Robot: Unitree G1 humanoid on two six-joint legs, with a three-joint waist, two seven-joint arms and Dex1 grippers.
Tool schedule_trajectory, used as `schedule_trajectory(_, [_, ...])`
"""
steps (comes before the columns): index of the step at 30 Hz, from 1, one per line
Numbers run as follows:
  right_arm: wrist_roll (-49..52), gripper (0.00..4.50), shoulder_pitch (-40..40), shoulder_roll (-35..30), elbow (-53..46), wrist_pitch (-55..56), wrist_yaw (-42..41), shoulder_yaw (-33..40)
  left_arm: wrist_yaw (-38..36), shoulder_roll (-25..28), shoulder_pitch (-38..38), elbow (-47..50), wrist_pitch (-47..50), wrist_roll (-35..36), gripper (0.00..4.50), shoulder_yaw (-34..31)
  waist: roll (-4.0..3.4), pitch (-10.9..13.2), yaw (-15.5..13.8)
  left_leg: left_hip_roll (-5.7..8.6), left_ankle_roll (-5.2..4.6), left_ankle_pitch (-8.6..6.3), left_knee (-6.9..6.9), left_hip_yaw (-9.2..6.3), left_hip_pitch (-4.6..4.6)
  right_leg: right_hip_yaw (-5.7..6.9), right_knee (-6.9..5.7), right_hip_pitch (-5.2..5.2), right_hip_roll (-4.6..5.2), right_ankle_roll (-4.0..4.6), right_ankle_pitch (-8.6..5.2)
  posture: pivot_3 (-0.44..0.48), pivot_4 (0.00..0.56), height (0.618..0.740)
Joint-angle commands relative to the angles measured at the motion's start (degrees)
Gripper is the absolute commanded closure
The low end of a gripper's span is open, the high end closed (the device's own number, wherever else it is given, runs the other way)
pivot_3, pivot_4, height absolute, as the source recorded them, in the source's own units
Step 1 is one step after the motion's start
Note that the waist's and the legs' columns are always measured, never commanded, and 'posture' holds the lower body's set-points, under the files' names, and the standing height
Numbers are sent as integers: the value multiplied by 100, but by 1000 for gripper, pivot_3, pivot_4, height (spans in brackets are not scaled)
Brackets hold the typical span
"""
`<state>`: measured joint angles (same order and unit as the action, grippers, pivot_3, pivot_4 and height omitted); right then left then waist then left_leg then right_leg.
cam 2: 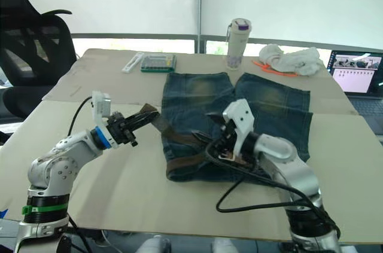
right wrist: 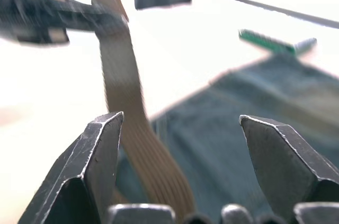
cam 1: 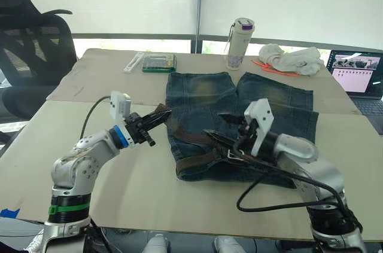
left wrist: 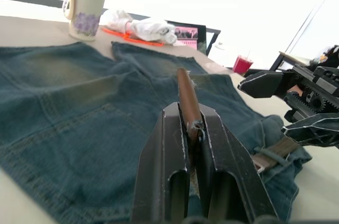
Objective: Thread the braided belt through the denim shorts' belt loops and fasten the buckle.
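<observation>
The denim shorts [cam 1: 239, 100] lie flat mid-table, waistband toward me. The braided belt [cam 1: 194, 139] runs brown along the waistband, and its free end rises off the shorts' left edge. My left gripper [cam 1: 161, 113] is shut on that belt end; in the left wrist view the belt tip [left wrist: 185, 89] sticks out beyond the fingers [left wrist: 175, 144]. My right gripper [cam 1: 222, 126] hovers open over the middle of the waistband, with nothing between its fingers [right wrist: 100, 144]. A belt loop [left wrist: 274, 155] crosses the belt there. The buckle shows below my right gripper.
A white bottle [cam 1: 239, 42], a white cloth bundle [cam 1: 293, 60] and an open laptop [cam 1: 359, 76] stand at the back right. A green box [cam 1: 158, 63] lies at the back left. A black office chair [cam 1: 30, 43] stands off the table's left. A black cable [cam 1: 269, 202] loops near the front edge.
</observation>
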<state>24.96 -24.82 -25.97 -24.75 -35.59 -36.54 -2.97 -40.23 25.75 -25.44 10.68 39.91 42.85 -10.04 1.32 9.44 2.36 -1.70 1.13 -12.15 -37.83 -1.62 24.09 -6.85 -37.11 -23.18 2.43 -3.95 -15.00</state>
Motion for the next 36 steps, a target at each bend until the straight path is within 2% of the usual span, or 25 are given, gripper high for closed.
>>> schedule_trajectory(1, [198, 636, -182, 172, -196, -217, 253, 121, 254, -109, -190, 250, -391, -367, 4500, 195, 0, 0, 4, 0, 0, 0, 0, 0, 1, 0, 0, 0, 0, 0, 0, 0, 150, 737])
schedule_trajectory(6, [507, 636, -344, 445, -189, -524, 635, 446, 684, -270, -315, 321, -1364, -1676, 4500, 951, 0, 0, -1, 1, 0, 0, 0, 0, 1, -1, -1, -2, 0, 2, 1, 0, 150, 737])
schedule_trajectory(11, [982, 636, -599, 857, -271, -1058, 1233, 750, 1427, -461, -357, 195, -2589, -3483, 4500, 1929, 0, 0, 1, 1, 0, 0, 1, 0, 2, -1, -1, -2, 1, 3, 2, 0, 150, 737])
schedule_trajectory(18, [1510, 636, -778, 1364, -193, -1853, 2224, 1121, 3158, -841, -653, -567, -3685, -6104, 4500, 2949, 0, -1, 1, 3, 0, 0, 1, 0, 4, -2, -2, -4, 2, 3, 2, 0, 150, 737])
schedule_trajectory(21, [1724, 636, -797, 1543, -144, -2180, 2582, 1296, 3853, -885, -823, -887, -3835, -7112, 4500, 3210, 0, -1, 11, 4, 0, 0, 1, -1, 7, -2, -3, -6, 2, 3, 2, 0, 150, 737])
schedule_trajectory(26, [2248, 636, -921, 1850, -16, -2608, 3111, 1709, 4599, -954, -913, -1159, -3978, -8176, 4500, 3430, 0, -1, 17, 3, 0, 0, 1, -1, 10, -2, -6, -10, 2, 2, 2, 0, 150, 737])
schedule_trajectory(29, [2612, 636, -1040, 2058, 67, -2783, 3407, 1923, 4723, -989, -939, -1258, -4132, -8411, 4500, 3480, 0, -1, 18, 3, 0, 0, 1, -1, 9, -1, -8, -11, 2, 2, 2, 0, 150, 737])
schedule_trajectory(34, [2878, 636, -1074, 2040, 88, -2919, 3605, 1938, 4736, -1053, -938, -1348, -4317, -8506, 4500, 3462, 0, -1, 12, 4, 0, 0, 1, -1, 13, 0, -7, -13, 4, 2, 2, 0, 150, 737])
schedule_trajectory(35, [2918, 1142, -1075, 2040, 93, -2930, 3634, 1937, 4734, -1050, -941, -1361, -4359, -8530, 4500, 3470, 0, -1, 13, 4, 0, 0, 1, -1, 13, 0, -7, -13, 4, 2, 2, 0, 150, 737])
schedule_trajectory(36, [2950, 1397, -1079, 2031, 104, -2931, 3658, 1925, 4728, -1063, -937, -1369, -4383, -8537, 4500, 3467, 0, -1, 13, 4, 0, 0, 1, -1, 13, 0, -7, -13, 4, 2, 2, 0, 150, 737])
